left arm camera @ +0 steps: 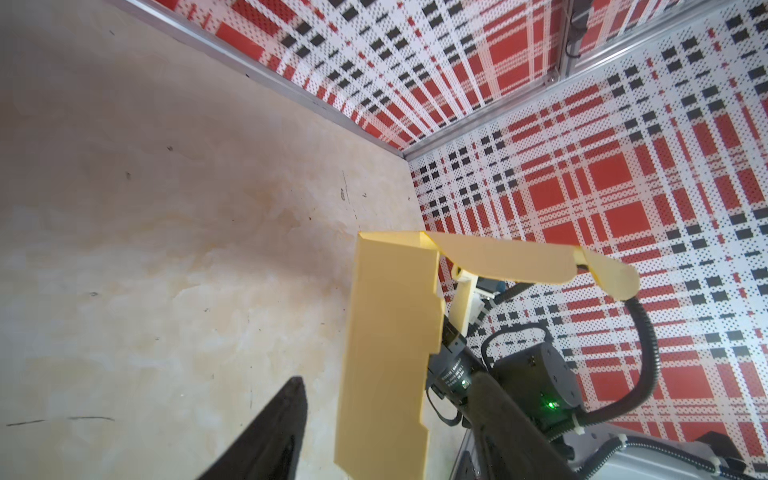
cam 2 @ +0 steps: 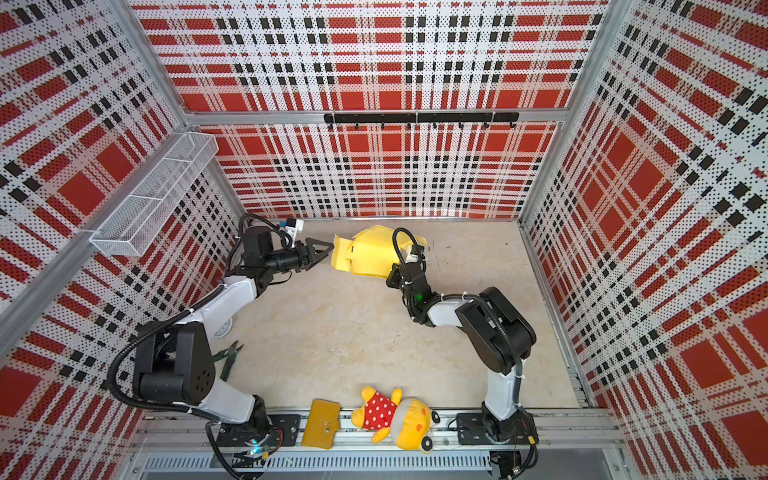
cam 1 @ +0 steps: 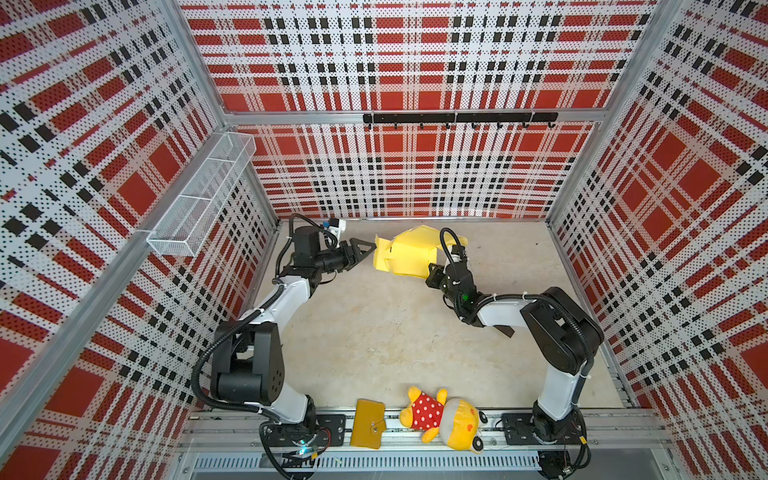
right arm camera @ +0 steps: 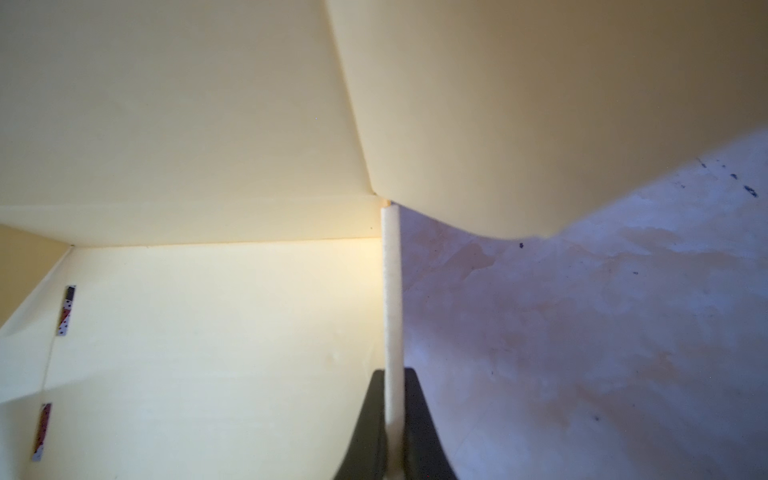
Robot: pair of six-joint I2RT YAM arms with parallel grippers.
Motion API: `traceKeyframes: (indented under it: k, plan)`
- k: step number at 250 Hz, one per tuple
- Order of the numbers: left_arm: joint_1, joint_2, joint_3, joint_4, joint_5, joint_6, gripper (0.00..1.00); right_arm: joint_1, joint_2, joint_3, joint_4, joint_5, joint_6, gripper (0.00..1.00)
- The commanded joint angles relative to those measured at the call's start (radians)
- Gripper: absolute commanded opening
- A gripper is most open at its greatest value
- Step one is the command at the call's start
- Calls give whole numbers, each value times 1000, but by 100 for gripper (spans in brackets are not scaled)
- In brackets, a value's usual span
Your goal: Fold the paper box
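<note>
The paper box (cam 1: 409,255), a pale yellow cardboard sheet that is folded only in part, is at the far middle of the table (cam 1: 374,332), near the back wall. It is between the two arms, and several flaps stand out at different angles. From the pictures I cannot tell if its lower edge touches the table.

The right gripper (cam 1: 434,270) comes to the box from the near right side. In the right wrist view its two dark fingers (right arm camera: 419,419) are pressed together on a thin edge of the cardboard (right arm camera: 208,332), so this gripper has a firm hold of the box. Two small slots are cut in the panel beside that edge.

The left gripper (cam 1: 368,251) points to the left flap of the box, with its tips at the edge of the flap. In the left wrist view one tall panel of the box (left arm camera: 390,332) stands between the two black fingers (left arm camera: 274,432). The fingers are spread apart, and a clear gap shows between one finger and the panel. It does not grip anything. I cannot tell if the other finger touches the cardboard.

On the metal rail at the near edge lie a mustard-yellow wallet (cam 1: 368,424) and, just beside it, a yellow plush toy (cam 1: 440,415) in a red dotted shirt. Both are well apart from the box. In a top view, green-handled pliers (cam 2: 230,353) lie on the table beside the left arm. A wire basket (cam 1: 199,199) hangs on the left wall and a black hook rail (cam 1: 459,118) on the back wall.
</note>
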Motion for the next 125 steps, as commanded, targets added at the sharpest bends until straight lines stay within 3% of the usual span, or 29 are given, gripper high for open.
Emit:
traceKeyframes:
  k: [1,39,68,107,125]
  plan:
    - [-34,24,9,-12,-11,27,62,-4,4,21,33,7,3,0]
    - [-56,35,16,-25,-16,35,56,-4,6,23,33,5,4,0]
    - [-57,25,26,-29,-1,35,57,-5,3,20,33,11,4,0]
    - [-24,-5,43,-29,39,38,77,-5,6,21,32,12,4,0]
    - [7,-15,38,-18,44,27,80,-4,6,21,34,14,3,0]
